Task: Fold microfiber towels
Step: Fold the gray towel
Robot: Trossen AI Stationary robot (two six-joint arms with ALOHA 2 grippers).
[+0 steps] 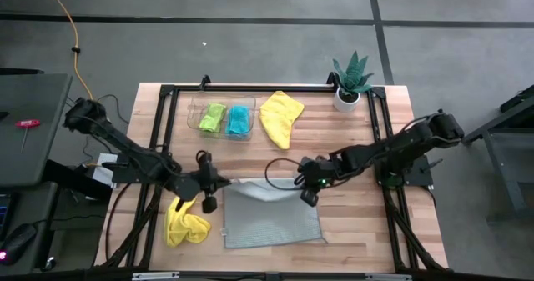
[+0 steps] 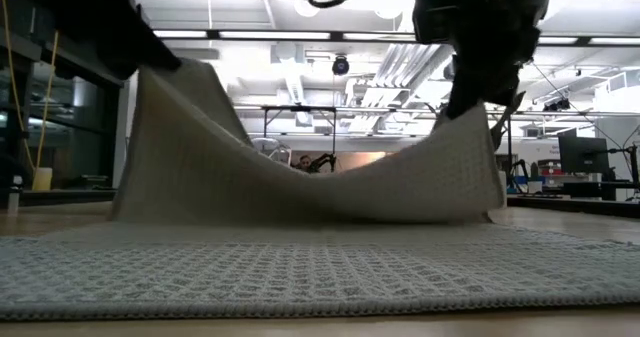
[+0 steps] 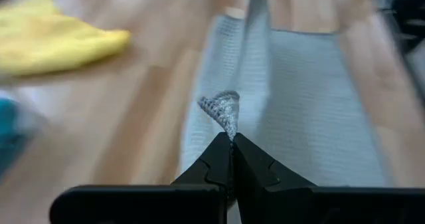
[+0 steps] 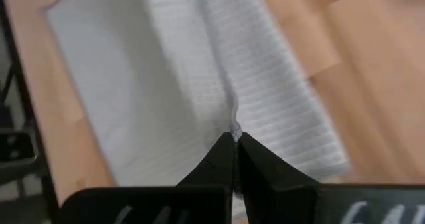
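My left gripper [image 1: 209,183] is pinched fully shut on one far corner of the grey towel [image 1: 271,223], and my right gripper [image 1: 305,183] is pinched shut on the other far corner, so I hold the back edge lifted between them while the near half lies flat on the table [image 1: 367,231] well below my fingers. In the left wrist view a small peak of waffle weave pokes out above my closed fingertips [image 3: 226,154], and in the right wrist view only a sliver of cloth shows at the tips [image 4: 234,144], so that bite looks thin. The towel looks light and limp: in the low view it sags in a deep curve between my two grips and has no stiffness of its own. I judge it will drape wherever I carry it and could slip from a shallow pinch, so corners are the right hold, taken deeper if possible. Beside my left gripper lies a crumpled yellow towel [image 1: 185,223]; beyond both grippers are another yellow towel [image 1: 281,117] and the green [image 1: 212,117] and blue [image 1: 239,120] towels in a tray [image 1: 196,122].
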